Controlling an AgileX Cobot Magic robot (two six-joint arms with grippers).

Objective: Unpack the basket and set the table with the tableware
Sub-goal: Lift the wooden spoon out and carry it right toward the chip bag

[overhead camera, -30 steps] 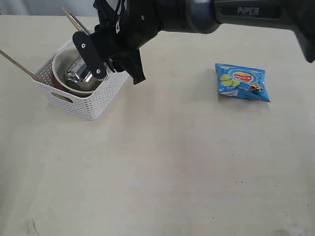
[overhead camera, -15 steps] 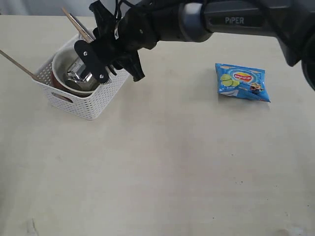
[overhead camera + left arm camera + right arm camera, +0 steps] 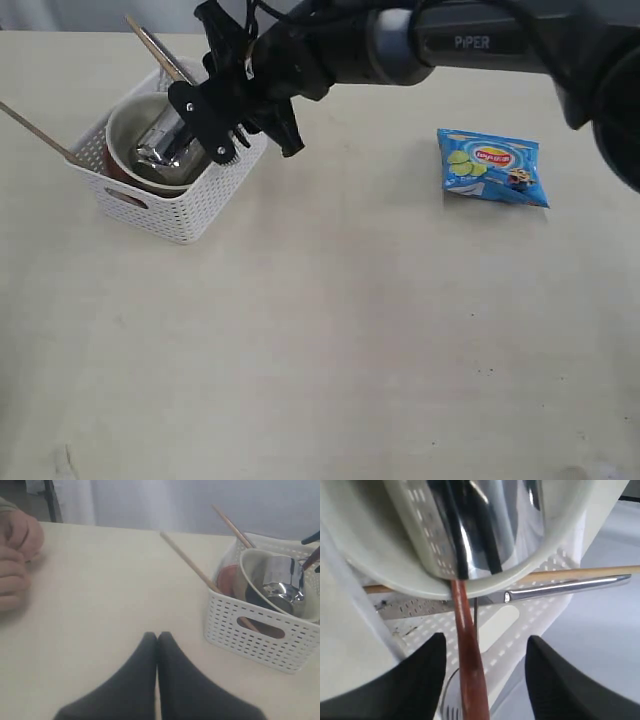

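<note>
In the upper left of the exterior view, the basket (image 3: pixel 165 215) is sitting on the desk (image 3: pixel 350 330) holding the bowl (image 3: pixel 125 130), cup (image 3: pixel 170 145) and spoon (image 3: pixel 470 680), whose handle the right gripper (image 3: pixel 257 152) is straddling, jaws apart and gripping nothing, while the left gripper (image 3: pixel 157 647) is hovering nearby, closed and empty.

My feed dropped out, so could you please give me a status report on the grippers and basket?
Left gripper shut, parked short of basket. Right gripper open, astride wooden spoon handle. Basket not yet unpacked. Knife and chopstick cross by handle.
</note>
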